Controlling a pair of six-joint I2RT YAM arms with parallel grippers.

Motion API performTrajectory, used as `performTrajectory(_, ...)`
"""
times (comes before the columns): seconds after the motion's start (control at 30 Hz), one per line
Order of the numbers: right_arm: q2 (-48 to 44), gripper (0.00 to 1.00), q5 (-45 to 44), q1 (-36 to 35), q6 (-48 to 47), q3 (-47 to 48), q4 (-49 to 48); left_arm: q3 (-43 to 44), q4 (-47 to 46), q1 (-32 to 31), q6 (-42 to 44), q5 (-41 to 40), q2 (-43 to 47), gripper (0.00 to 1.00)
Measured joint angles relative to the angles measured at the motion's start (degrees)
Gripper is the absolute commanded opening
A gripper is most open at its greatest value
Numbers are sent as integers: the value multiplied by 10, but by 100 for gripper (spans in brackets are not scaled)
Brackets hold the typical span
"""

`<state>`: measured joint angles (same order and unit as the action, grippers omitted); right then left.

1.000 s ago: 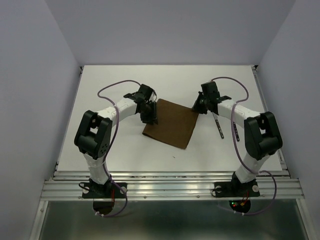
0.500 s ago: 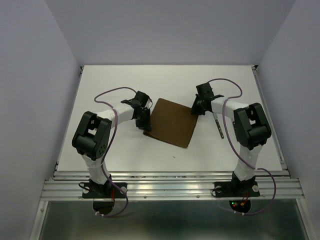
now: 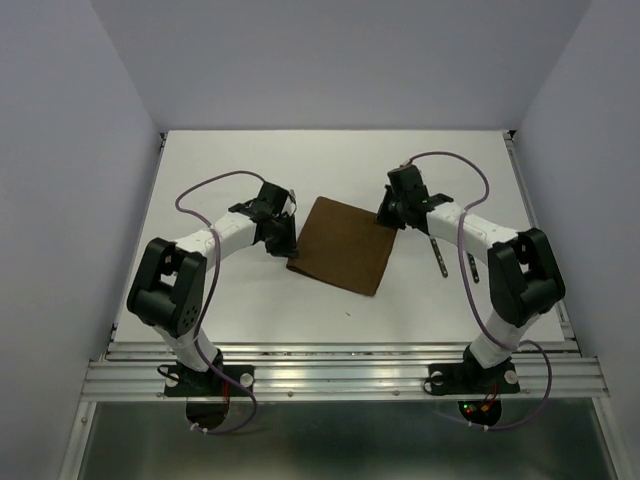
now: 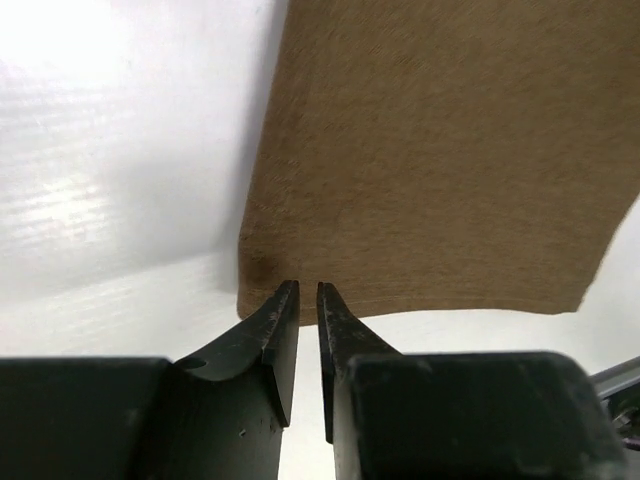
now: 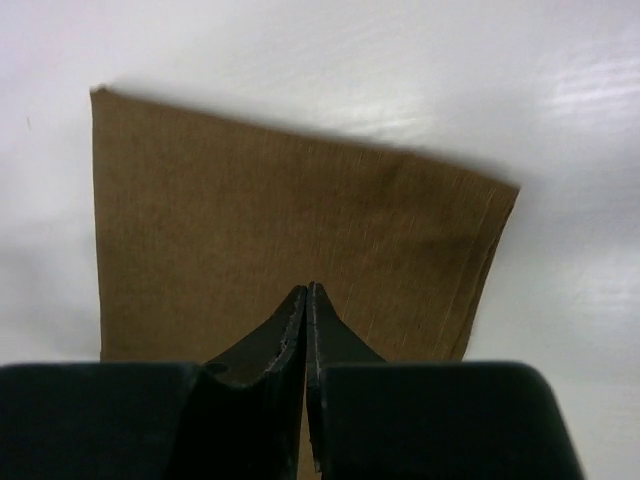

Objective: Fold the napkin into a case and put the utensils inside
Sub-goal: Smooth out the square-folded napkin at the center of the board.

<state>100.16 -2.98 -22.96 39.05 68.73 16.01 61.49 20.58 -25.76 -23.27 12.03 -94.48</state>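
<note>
Overhead alone is showing the utensils (image 3: 438,254) lying right of the napkin (image 3: 342,245); the right claw (image 5: 306,290) is clenching shut at its edge; the left claw (image 4: 308,289), I cannot tell.

Lab test booth: bare white table (image 3: 250,300), plain walls (image 3: 60,150).
</note>
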Motion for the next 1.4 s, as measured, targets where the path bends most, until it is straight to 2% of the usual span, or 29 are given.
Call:
performTrajectory(0.2,-71,7,22,-77,38,-124,-18,-60,-23,3,-4,24,-27,20)
performTrajectory(0.37,-82,6,52,-93,80,-221,-37,-67,-52,5,-9,40,-29,19)
performTrajectory(0.63,-89,8,28,-90,85,-211,-17,-98,-66,5,-14,44,-7,20)
performTrajectory(0.77,-116,11,-10,-90,73,-179,20,-123,-11,4,-16,39,44,23)
performTrajectory(0.9,-139,11,-46,-83,49,-116,35,-82,39,4,-14,22,83,24)
performTrajectory(1.03,-118,10,-60,-51,31,-56,33,17,46,4,-11,13,64,23)
performTrajectory(1.2,-49,10,-63,2,16,-10,36,149,21,4,-9,14,-45,23)
performTrajectory(1.3,-2,10,-58,28,8,14,42,182,7,5,-6,15,-103,23)
performTrajectory(1.4,37,10,-58,42,2,36,51,177,-5,5,-6,20,-147,23)
